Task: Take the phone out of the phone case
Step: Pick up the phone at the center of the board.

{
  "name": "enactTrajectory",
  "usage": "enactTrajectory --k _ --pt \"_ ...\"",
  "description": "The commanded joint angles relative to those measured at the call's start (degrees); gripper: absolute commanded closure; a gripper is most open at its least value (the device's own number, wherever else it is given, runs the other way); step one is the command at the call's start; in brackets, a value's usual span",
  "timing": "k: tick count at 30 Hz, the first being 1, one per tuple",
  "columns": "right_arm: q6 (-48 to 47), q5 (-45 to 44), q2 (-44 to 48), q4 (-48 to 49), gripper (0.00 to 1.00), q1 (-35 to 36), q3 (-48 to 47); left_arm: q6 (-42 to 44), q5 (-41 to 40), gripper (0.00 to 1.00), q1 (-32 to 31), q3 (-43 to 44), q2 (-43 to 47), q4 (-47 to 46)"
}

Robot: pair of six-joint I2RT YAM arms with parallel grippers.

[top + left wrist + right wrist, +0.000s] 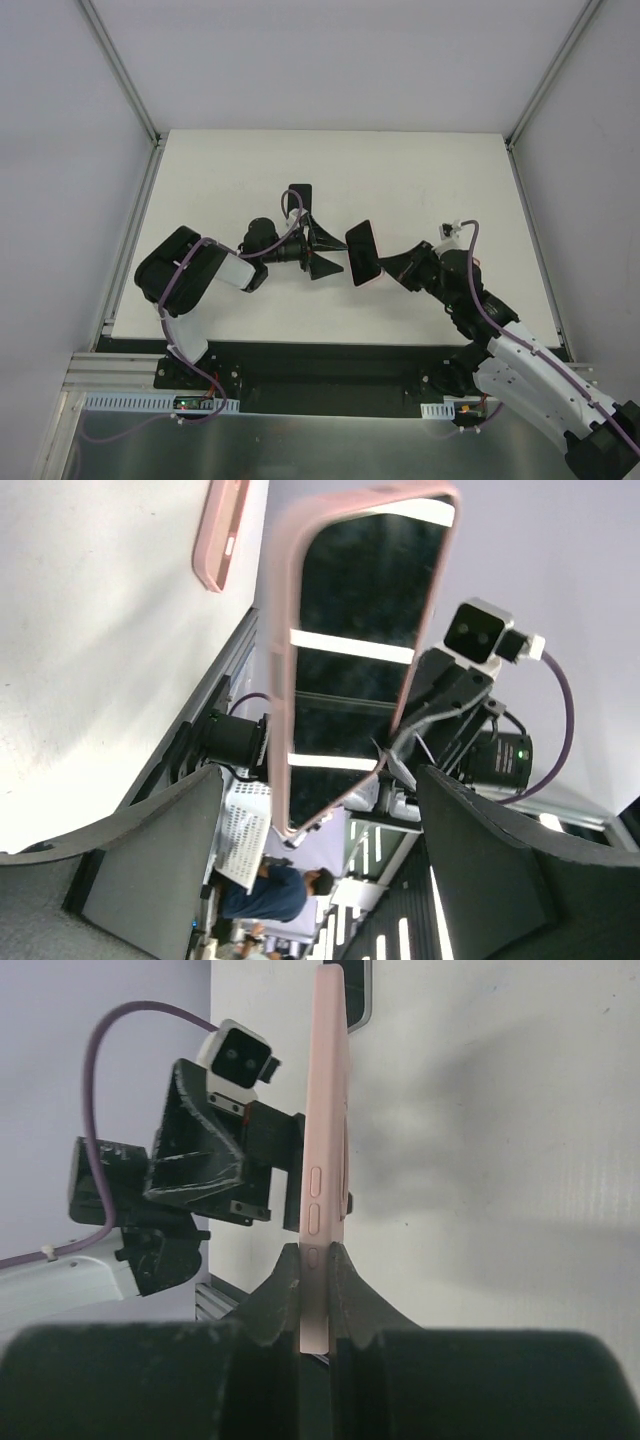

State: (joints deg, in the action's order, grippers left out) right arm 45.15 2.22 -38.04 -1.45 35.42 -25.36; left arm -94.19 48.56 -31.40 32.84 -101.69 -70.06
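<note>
The phone [360, 660], dark screen toward the left wrist camera, sits inside the pink phone case [325, 1110], whose rim [280, 680] frames it. It is held on edge above the table. My right gripper [317, 1260] is shut on the case's lower end, one finger on each face, and reaches in from the right [385, 268]. My left gripper [330, 250] is open just left of the cased phone [362, 252]. Its two fingers [170, 860] stand wide apart, with nothing between them, and the phone's near end is a little beyond the tips.
A second flat slab with a grey rim [222, 530] lies on the white table behind the left gripper [299, 200]. The table [220, 180] has metal rails along its left and right edges and white walls around it.
</note>
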Motion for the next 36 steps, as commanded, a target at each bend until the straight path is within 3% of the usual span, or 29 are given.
enactTrajectory --k 1,28,36 --pt "3.2 0.8 2.3 10.3 0.99 -0.4 -0.8 -5.2 -1.6 0.23 0.3 -0.6 -3.6 -15.5" --pt "11.3 3.0 1.6 18.1 0.98 -0.4 2.5 -4.9 -2.2 0.26 -0.7 5.9 -5.8 -20.8" --pt "13.7 3.7 -0.4 21.3 0.99 -0.4 4.7 -6.0 -2.6 0.31 -1.1 8.6 -6.2 -22.2"
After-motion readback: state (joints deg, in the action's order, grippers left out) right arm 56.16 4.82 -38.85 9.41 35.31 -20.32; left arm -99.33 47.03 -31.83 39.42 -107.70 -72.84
